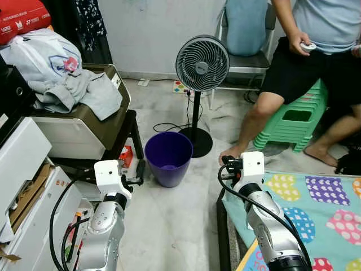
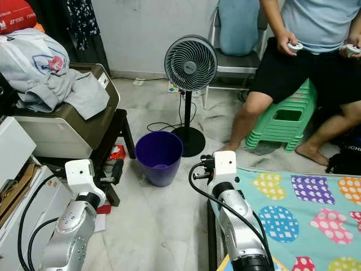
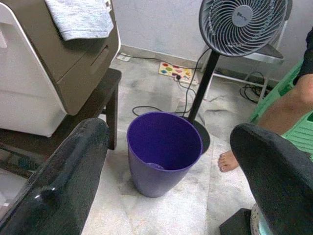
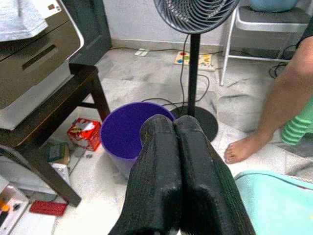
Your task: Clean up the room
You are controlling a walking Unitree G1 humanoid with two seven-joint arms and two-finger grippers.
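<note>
I am in a lived-in room of a home: a marble-look floor (image 1: 169,226), a standing fan (image 1: 202,63) with its cord trailing, a purple waste bin (image 1: 168,158), crumpled clothes (image 1: 62,73) heaped on a printer (image 1: 84,127) on a low dark surface (image 1: 127,132), a colourful polka-dot mat (image 1: 316,197), and a person (image 1: 316,51) seated on stacked green plastic stools (image 1: 293,121)

Pale marble floor (image 1: 169,226), white wall (image 1: 152,34), standing fan (image 1: 202,63), dark side table (image 1: 127,132), stacked green stools (image 1: 296,121).
</note>
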